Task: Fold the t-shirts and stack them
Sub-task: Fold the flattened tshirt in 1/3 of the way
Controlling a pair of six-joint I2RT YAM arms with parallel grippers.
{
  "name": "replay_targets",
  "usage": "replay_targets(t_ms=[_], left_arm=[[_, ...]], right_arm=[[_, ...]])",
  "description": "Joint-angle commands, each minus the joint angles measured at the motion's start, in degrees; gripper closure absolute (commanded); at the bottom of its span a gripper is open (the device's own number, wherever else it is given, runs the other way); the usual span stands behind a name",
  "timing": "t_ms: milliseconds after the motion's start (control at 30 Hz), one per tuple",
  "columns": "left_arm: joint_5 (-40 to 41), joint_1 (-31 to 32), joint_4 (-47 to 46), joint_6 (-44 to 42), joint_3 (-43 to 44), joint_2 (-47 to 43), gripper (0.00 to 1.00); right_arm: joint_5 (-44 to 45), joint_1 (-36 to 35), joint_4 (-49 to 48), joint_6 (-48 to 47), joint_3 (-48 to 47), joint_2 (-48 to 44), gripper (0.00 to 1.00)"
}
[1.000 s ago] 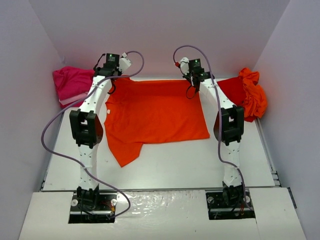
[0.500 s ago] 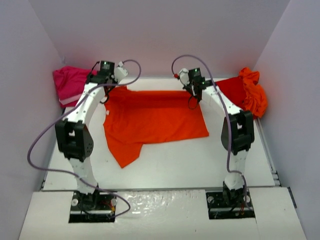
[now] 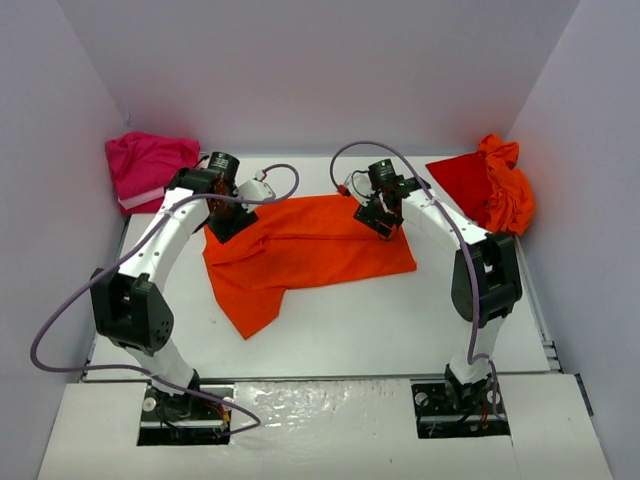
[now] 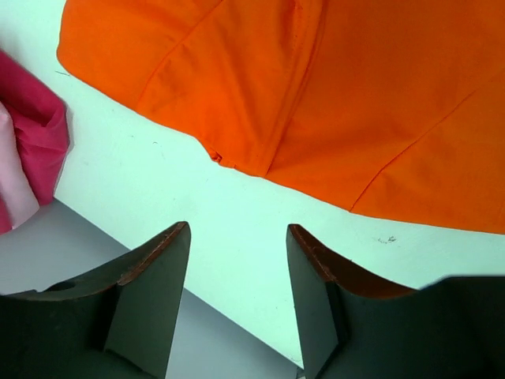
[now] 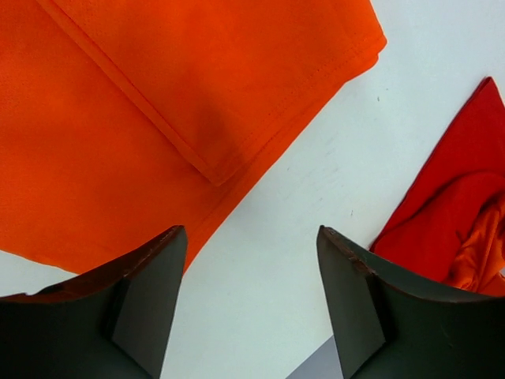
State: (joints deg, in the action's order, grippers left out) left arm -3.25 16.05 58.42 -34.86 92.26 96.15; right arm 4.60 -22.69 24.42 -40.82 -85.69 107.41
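An orange t-shirt (image 3: 320, 248) lies flat mid-table, its back edge doubled over toward the front and one sleeve pointing to the near left. My left gripper (image 3: 230, 215) hovers over its back left corner. In the left wrist view that gripper (image 4: 237, 229) is open over bare table, just off the shirt's folded edge (image 4: 260, 150). My right gripper (image 3: 382, 215) hovers at the back right corner. In the right wrist view it (image 5: 251, 230) is open, empty, beside the folded hem (image 5: 221, 158). A pink t-shirt (image 3: 148, 168) lies folded at the back left.
A crumpled red and orange heap of shirts (image 3: 495, 185) sits at the back right, also in the right wrist view (image 5: 454, 221). The pink shirt (image 4: 31, 150) lies close to the left gripper. Grey walls enclose the table on three sides.
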Motion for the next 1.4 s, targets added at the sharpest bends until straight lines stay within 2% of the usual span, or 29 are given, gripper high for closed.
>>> replay_targets(t_ms=[0,33,100,133,167,200,233,267,500,667,900,1267,1367], left_arm=[[-2.39,-0.79,1.98,0.15,3.19,-4.37,0.52],[-2.11,-0.95,1.47,0.13,3.12,-4.74,0.52],[-0.6,-1.21,-0.78,-0.1,3.4,-4.8,0.54],[-0.06,-1.55,-1.45,0.11,4.03,-4.26,0.59],[0.55,-1.74,-2.66,0.96,5.02,-3.35,0.77],[1.14,-2.15,-3.66,1.49,6.43,-1.88,0.89],[1.58,-2.55,-4.64,1.94,8.1,-0.04,0.96],[1.85,-2.91,-5.56,2.37,9.97,2.1,1.0],[2.79,-3.45,-8.77,5.71,23.07,18.47,1.0],[4.57,-3.87,-10.61,6.45,26.96,25.28,1.0],[6.62,-5.54,-14.4,7.9,27.94,29.96,1.0],[11.55,-7.19,-13.85,10.01,30.36,36.67,1.0],[10.47,-7.13,-4.21,10.75,40.29,43.21,1.0]], right_arm=[[-1.12,0.93,0.63,-0.84,-2.63,-5.17,0.38],[-1.19,1.12,0.62,-0.85,-2.89,-5.45,0.41],[-1.49,1.86,0.53,-1.0,-4.08,-5.44,0.54],[-1.05,1.97,0.29,-0.81,-4.8,-5.04,0.65],[-0.53,2.3,0.44,-0.39,-5.7,-3.92,0.81],[-0.12,2.36,0.33,-0.15,-7.11,-2.92,0.94],[0.02,2.46,0.28,0.28,-8.82,-2.04,1.0],[0.0,2.58,0.29,0.85,-10.76,-1.12,1.0],[0.89,2.57,0.52,5.45,-27.35,12.44,1.0],[1.84,2.57,1.48,7.01,-35.02,21.62,1.0],[-0.07,2.85,1.53,7.55,-38.3,28.45,1.0],[2.52,3.62,3.22,8.3,-39.28,35.07,1.0],[3.42,3.76,4.03,8.5,-39.12,35.95,1.0]])
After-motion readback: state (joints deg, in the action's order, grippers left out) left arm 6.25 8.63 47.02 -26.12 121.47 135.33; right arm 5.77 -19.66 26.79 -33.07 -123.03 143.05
